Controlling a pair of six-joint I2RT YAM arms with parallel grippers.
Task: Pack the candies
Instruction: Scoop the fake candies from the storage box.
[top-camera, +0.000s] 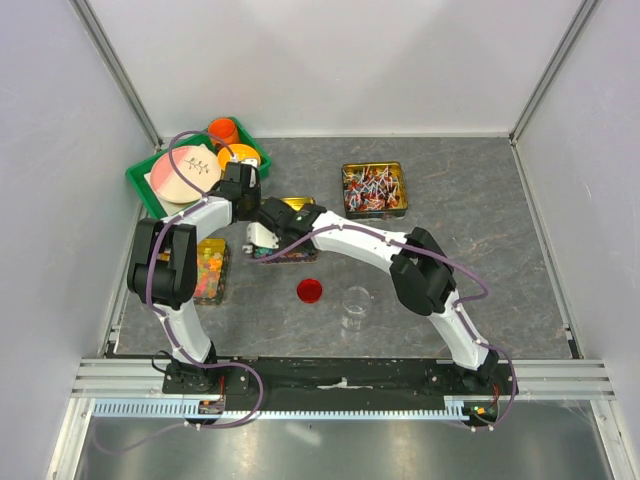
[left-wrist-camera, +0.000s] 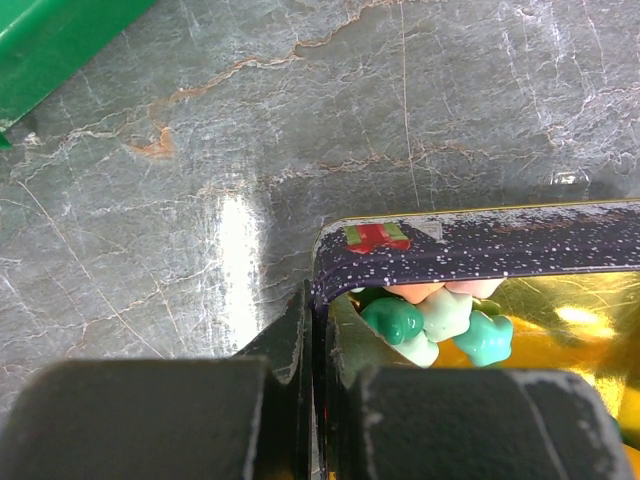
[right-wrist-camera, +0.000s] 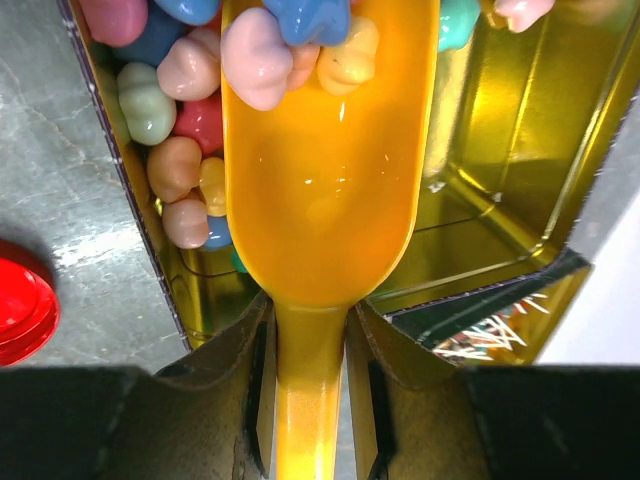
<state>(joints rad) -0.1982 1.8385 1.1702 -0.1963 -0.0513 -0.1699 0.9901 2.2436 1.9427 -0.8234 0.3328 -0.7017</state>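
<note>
Candies (right-wrist-camera: 190, 70), knobbly pastel lumps in pink, blue, green and yellow, lie heaped in the gold tin (left-wrist-camera: 480, 250) left of the worktop's (top-camera: 480, 260) middle. The left jaws pinch the tin's wall, probably to steady it. The right jaws grip the handle of the yellow scoop (right-wrist-camera: 320, 190), which carries a few pieces.

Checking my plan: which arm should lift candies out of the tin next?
Right: the right gripper holds the yellow scoop with candies on it; the left gripper is shut on the tin's wall.
</note>
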